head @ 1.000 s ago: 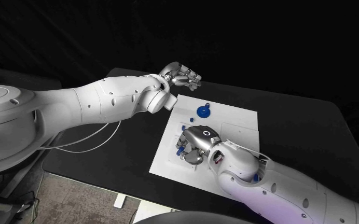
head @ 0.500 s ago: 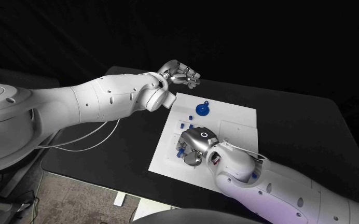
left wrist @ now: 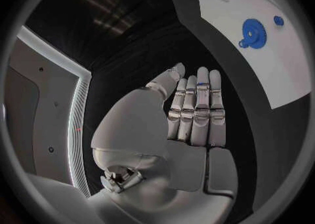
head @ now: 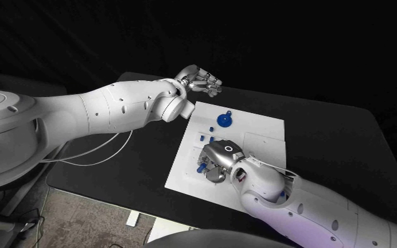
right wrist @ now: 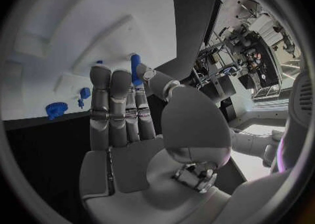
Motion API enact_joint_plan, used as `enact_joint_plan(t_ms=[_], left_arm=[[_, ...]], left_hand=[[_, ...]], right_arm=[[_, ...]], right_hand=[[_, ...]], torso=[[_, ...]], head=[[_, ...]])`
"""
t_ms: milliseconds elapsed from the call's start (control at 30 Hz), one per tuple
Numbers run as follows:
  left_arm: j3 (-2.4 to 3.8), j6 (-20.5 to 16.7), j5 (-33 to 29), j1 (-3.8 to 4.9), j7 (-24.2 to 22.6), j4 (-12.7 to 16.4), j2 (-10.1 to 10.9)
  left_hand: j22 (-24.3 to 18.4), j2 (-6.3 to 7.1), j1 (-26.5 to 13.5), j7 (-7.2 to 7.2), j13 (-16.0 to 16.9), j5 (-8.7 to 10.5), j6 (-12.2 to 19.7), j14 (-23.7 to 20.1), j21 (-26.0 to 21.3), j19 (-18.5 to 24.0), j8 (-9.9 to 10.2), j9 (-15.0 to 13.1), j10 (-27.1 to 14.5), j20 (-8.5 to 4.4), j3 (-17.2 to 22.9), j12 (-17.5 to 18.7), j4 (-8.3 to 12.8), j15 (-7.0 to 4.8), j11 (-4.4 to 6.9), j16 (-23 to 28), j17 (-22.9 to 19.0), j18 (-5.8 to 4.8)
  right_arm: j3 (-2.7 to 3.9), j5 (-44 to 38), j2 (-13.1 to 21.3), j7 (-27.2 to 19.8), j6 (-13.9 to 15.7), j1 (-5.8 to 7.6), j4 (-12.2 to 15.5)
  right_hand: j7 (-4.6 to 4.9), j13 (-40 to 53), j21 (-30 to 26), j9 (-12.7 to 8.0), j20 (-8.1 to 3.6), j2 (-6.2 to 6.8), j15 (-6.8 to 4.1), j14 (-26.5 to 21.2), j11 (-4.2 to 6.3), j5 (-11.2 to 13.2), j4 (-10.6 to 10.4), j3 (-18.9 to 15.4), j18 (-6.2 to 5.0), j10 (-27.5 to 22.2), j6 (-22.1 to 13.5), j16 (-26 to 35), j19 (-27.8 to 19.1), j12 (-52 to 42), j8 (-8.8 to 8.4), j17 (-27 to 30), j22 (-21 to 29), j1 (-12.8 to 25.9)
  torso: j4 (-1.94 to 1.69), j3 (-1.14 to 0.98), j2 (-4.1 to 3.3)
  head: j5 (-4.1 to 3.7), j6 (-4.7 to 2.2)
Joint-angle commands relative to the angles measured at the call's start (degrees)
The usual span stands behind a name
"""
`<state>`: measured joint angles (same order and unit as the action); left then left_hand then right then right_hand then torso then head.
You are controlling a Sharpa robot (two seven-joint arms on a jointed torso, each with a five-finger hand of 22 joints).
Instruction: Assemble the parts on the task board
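Where the right hand covers the task board, parts beneath stay hidden.

My robot hand is brushed silver metal, my arm glossy white plastic; the task board looks matt white, the counter matt black.

A black table carries the white task board, lying flat on it.
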<state>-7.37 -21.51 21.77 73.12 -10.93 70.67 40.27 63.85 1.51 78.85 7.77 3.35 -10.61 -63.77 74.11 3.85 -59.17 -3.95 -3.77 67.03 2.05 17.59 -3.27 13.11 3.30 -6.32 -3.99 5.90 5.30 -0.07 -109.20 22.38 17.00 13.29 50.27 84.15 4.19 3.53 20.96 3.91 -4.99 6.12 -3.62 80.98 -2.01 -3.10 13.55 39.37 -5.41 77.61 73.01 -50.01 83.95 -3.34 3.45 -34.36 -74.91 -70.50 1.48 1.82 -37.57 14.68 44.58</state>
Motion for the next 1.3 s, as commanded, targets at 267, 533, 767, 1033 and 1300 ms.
enact_joint_plan(t_ms=[267,533,767,1033,1300], left_arm=[[0.03,0.81,-0.34,0.05,-0.17,0.02,-0.06],[0.03,0.8,-0.34,0.05,-0.17,-0.03,-0.1],[0.03,0.77,-0.34,0.04,-0.19,-0.06,-0.1],[0.02,0.71,-0.34,0.04,-0.17,-0.08,-0.14],[0.02,0.68,-0.34,0.05,-0.13,-0.04,-0.25]], left_hand=[[-0.06,-0.58,-0.03,-0.09,-0.04,0.1,0.42,0.18,-0.01,-0.28,0.2,-0.03,-0.01,0.11,-0.02,-0.24,-0.37,0.14,0.13,0.21,0.07,0.12],[-0.06,-0.58,-0.03,-0.09,-0.04,0.1,0.42,0.18,-0.01,-0.28,0.2,-0.03,-0.01,0.11,-0.02,-0.24,-0.37,0.14,0.13,0.21,0.07,0.12],[-0.06,-0.58,-0.03,-0.09,-0.04,0.1,0.42,0.18,-0.01,-0.28,0.2,-0.03,-0.01,0.11,-0.02,-0.24,-0.37,0.14,0.13,0.21,0.07,0.12],[-0.06,-0.58,-0.03,-0.09,-0.04,0.1,0.42,0.18,-0.01,-0.28,0.2,-0.03,-0.01,0.11,-0.02,-0.24,-0.37,0.14,0.13,0.21,0.07,0.12],[-0.06,-0.58,-0.03,-0.09,-0.04,0.1,0.42,0.18,-0.01,-0.28,0.2,-0.03,-0.01,0.11,-0.02,-0.24,-0.37,0.14,0.13,0.21,0.07,0.12]], right_arm=[[-0.21,-1.63,0.47,1.25,-0.45,-0.38,-0.02],[-0.21,-1.99,0.7,1.31,-0.58,-0.4,0.05],[-0.21,-2.21,0.83,1.37,-0.72,-0.4,0.25],[-0.21,-2.48,0.48,1.27,-1.48,-0.39,0.23],[-0.29,-2.52,-0.73,1.43,-3.14,-0.31,-0.3]], right_hand=[[0.05,0.02,0.38,0.09,-0.2,-0.51,-0.31,0.18,1.01,0.1,0.16,0.35,-1.14,1.36,0.48,0.3,2.29,-0.18,0.24,-0.09,-1.71,-0.18],[0.03,0.02,0.38,0.09,-0.21,-0.46,-0.32,0.22,1.02,0.12,0.22,0.44,-1.14,1.4,0.53,0.34,2.27,-0.19,0.24,-0.15,-1.68,-0.19],[0.03,0.02,0.38,0.09,-0.21,-0.46,-0.32,0.22,1.02,0.12,0.22,0.44,-1.14,1.4,0.53,0.34,2.27,-0.19,0.24,-0.15,-1.68,-0.19],[0.11,0.01,-0.16,0.06,-0.17,-0.35,-0.26,0.09,0.96,0.04,0.19,0.37,-1.16,1.21,0.4,0.49,2.1,-0.17,0.21,-0.21,-1.53,-0.13],[0.3,0.0,-2.01,0.03,0.03,-0.12,-0.07,-0.24,0.76,-0.8,-0.04,-0.19,-1.3,0.51,-0.19,0.75,1.73,-0.17,0.2,-0.06,-1.11,0.0]], torso=[[0.02,-0.01,0.0],[0.01,0.01,0.01],[-0.03,-0.01,-0.01],[0.0,0.04,0.01],[-0.04,0.05,0.02]], head=[[-0.04,0.1],[-0.19,0.06],[-0.21,0.06],[-0.28,0.02],[-0.48,0.15]])
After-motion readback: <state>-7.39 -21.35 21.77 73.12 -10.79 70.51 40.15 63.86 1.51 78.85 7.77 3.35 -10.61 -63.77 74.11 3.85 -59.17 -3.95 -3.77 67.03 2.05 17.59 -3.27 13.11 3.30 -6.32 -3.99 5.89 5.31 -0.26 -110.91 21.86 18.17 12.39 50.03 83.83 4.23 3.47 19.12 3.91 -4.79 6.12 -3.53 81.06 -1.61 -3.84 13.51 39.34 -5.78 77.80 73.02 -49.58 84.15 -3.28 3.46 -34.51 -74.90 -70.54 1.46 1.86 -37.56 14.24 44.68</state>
